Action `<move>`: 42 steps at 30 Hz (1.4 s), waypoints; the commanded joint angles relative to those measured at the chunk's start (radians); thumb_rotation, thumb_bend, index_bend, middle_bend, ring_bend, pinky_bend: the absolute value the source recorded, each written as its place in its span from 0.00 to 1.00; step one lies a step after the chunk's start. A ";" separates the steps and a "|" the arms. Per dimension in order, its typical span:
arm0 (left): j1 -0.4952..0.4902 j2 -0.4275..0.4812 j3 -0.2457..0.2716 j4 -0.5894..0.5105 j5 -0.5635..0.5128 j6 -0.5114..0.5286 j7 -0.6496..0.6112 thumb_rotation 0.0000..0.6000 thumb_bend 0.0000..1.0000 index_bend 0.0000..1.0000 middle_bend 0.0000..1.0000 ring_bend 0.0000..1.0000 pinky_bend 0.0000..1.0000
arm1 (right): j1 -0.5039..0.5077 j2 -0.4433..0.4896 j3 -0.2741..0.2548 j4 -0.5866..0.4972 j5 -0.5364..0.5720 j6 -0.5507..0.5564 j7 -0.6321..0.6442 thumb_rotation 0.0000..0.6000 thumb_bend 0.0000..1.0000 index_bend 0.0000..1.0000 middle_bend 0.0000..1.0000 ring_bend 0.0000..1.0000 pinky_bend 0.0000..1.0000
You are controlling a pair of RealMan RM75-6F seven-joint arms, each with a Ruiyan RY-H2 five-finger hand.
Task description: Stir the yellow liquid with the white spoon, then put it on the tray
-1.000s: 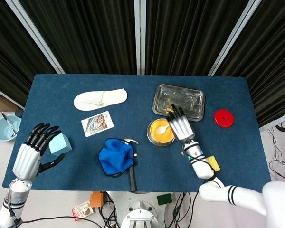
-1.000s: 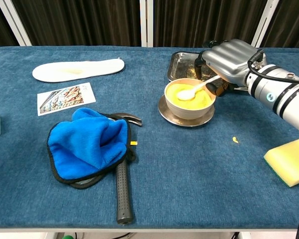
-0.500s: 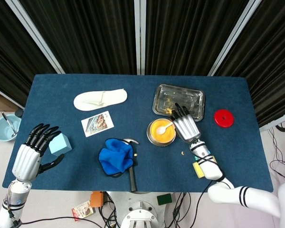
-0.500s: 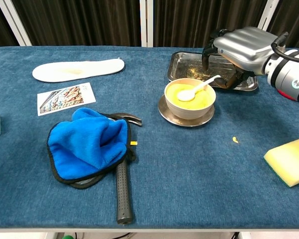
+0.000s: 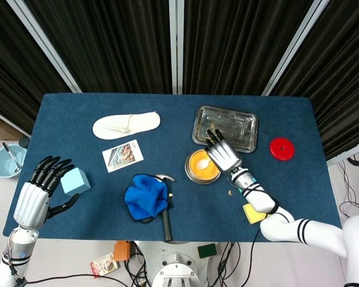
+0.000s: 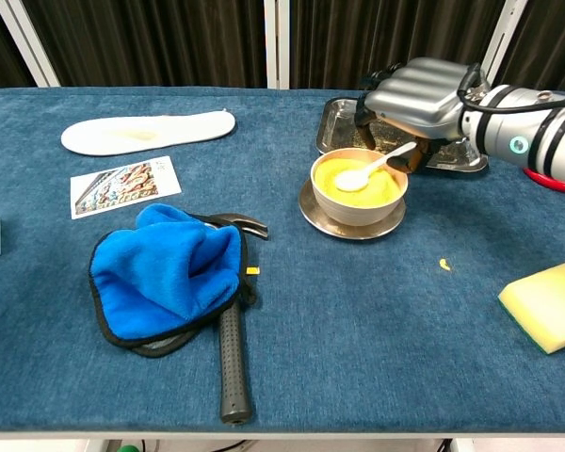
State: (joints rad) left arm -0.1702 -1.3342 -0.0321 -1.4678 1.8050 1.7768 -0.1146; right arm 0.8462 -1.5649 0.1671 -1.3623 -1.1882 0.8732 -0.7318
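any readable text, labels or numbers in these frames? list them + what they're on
None legible.
Picture card: printed image, any lettering too small to read.
Small packet on the floor by the table's front edge: print blurred.
Bowl, tray, white spoon, red disc: no markings visible.

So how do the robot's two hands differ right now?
The right hand hovers over the bowl, fingers by the white spoon; whether it grips the spoon is unclear. The left hand hovers over the table's near-left part beside the light blue block, fingers spread, holding nothing. Both have silver backs and dark fingers.
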 commanded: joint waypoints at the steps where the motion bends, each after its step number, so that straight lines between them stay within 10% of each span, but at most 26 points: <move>1: 0.003 -0.001 0.001 0.004 -0.004 0.002 -0.005 1.00 0.17 0.18 0.17 0.11 0.12 | 0.006 -0.007 -0.007 0.014 -0.007 -0.003 0.013 1.00 0.40 0.46 0.23 0.04 0.12; 42: 0.008 -0.018 -0.003 0.041 -0.019 -0.004 -0.035 1.00 0.17 0.18 0.17 0.11 0.12 | 0.022 -0.050 -0.035 0.113 -0.024 0.016 0.088 1.00 0.46 0.58 0.27 0.04 0.11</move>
State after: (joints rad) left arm -0.1622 -1.3524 -0.0351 -1.4269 1.7858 1.7727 -0.1499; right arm 0.8682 -1.6151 0.1324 -1.2487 -1.2117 0.8888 -0.6431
